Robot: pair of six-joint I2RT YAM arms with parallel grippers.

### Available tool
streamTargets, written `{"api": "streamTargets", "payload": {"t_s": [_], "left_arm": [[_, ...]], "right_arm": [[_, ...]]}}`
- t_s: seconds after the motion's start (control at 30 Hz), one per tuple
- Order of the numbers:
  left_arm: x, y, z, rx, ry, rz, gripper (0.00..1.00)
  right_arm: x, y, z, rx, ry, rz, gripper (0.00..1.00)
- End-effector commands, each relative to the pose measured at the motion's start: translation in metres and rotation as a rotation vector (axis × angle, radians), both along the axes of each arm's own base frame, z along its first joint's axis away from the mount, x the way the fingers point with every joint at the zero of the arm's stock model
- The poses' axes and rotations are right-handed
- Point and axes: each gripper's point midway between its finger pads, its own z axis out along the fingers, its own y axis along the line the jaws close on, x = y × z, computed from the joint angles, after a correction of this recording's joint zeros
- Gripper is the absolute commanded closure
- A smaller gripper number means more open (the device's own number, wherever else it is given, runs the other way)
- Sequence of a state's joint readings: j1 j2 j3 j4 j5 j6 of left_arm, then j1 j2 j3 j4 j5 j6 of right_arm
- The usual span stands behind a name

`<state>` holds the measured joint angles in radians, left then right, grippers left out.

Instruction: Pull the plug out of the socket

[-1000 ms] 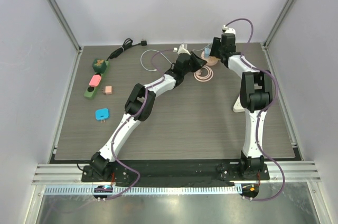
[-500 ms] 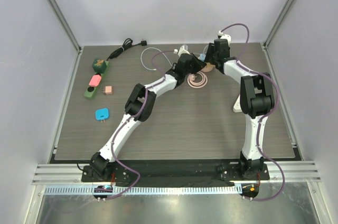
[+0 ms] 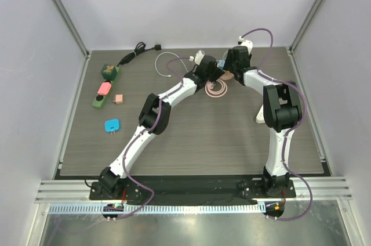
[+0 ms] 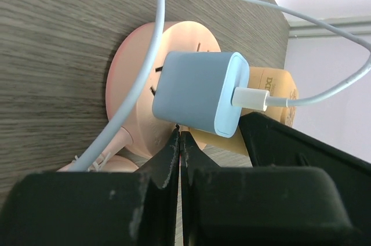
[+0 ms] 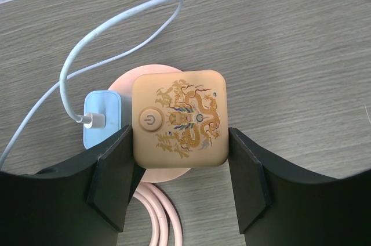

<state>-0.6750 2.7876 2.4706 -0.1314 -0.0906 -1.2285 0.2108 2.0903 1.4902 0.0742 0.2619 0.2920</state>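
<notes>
The socket is a round pink base [image 4: 130, 83] with a tan dragon-printed cube [image 5: 179, 117] on top, at the table's far middle [image 3: 227, 75]. A blue plug [image 4: 197, 92] with a white cable [image 4: 156, 37] sits in the pink base beside the cube; it also shows in the right wrist view [image 5: 101, 118]. My right gripper [image 5: 180, 141] is shut on the tan cube, one finger on each side. My left gripper [image 4: 180, 133] is shut and empty, its tips just under the blue plug's edge, above the pink base.
The socket's pink cord [image 3: 215, 88] lies coiled just in front of it. At the far left are a green power strip [image 3: 98, 102] carrying a pink plug [image 3: 104, 88], a small peach cube [image 3: 118, 98], a blue adapter [image 3: 112, 125] and a black cable [image 3: 136, 51]. A white object [image 3: 262, 117] lies right.
The right gripper, the socket and its pink coil have shifted a little to the left. The right gripper is still around the tan cube.
</notes>
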Motion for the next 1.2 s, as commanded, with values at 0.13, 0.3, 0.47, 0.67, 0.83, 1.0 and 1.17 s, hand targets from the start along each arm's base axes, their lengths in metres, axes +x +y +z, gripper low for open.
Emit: {"api": "streamTargets", "payload": {"t_s": [0.13,0.3,0.47,0.67,0.83,1.0,1.17], "left_arm": [[-0.017,0.024,-0.075,0.150,0.180,0.083,1.00],[-0.020,0.022,-0.081,0.144,0.204,0.084,1.00],[-0.018,0.023,-0.079,0.153,0.194,0.082,1.00],[-0.015,0.024,-0.072,0.165,0.168,0.084,1.00],[-0.012,0.018,-0.060,0.170,0.123,0.065,1.00],[-0.007,0.020,-0.041,0.205,0.059,0.056,1.00],[-0.004,-0.012,0.005,0.153,-0.160,-0.048,1.00]], "right_arm": [[-0.004,0.035,0.082,0.126,-0.117,0.003,0.99],[-0.005,0.045,0.102,0.119,-0.127,0.020,0.99],[0.003,0.049,0.114,0.137,-0.133,0.012,0.99],[0.002,0.044,0.127,0.143,-0.111,-0.012,0.99],[0.003,0.028,0.100,0.130,-0.035,-0.059,0.99],[-0.004,0.015,0.080,0.238,0.031,-0.035,0.99],[-0.006,0.026,0.057,0.167,0.063,0.091,0.99]]}}
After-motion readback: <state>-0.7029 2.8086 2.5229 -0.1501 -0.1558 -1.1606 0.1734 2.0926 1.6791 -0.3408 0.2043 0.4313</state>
